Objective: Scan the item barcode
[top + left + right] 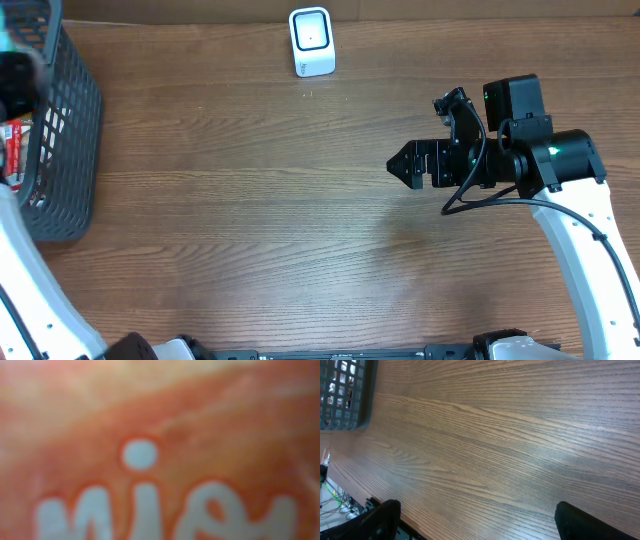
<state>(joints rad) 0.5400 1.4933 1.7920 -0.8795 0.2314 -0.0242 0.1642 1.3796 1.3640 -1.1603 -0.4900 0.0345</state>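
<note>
Overhead, the left gripper point(15, 78) is over the basket point(75, 130) at the tabletop's far left corner, close to an orange packet. Whether it grasps the packet cannot be told. The right gripper point(395, 166) hangs released. The scanner point(311, 42) waits at the far edge, so scanning is probably still ahead.

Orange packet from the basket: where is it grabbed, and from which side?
From above, through the open top of the basket: its mesh walls block a side approach. Probably the jaws pinch the orange packet across an upper edge. The left wrist view shows only its blurred printed face, so the edges cannot be placed.
</note>
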